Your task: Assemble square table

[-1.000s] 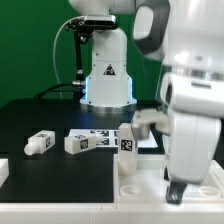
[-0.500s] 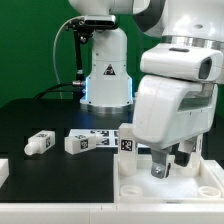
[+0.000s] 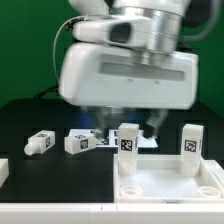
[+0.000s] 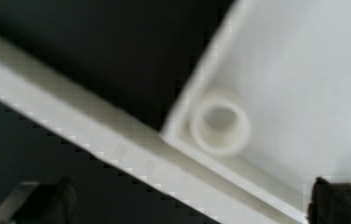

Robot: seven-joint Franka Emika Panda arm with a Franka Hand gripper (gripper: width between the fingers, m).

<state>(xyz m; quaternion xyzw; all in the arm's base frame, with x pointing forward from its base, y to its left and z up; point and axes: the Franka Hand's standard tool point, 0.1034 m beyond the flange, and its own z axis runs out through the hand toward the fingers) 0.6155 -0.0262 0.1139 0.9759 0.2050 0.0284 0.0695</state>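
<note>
2 upright legs (image 3: 128, 145) are standing on the slab (image 3: 165, 185), 2 loose legs (image 3: 80, 142) are lying beside it; the gripper (image 4: 190, 200) is hovering apart, empty.

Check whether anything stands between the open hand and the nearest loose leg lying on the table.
Nothing visible does. The hand hangs open near the uncovered lying leg; the upright leg stands beside it.

Robotics lab bench.
A white robot arm (image 3: 125, 60) hangs above a black table (image 3: 25, 115), with a plain green backdrop (image 3: 25, 50) behind the gripper (image 4: 190, 198); white legs (image 3: 80, 141) bearing black-and-white square tags sit near it.
</note>
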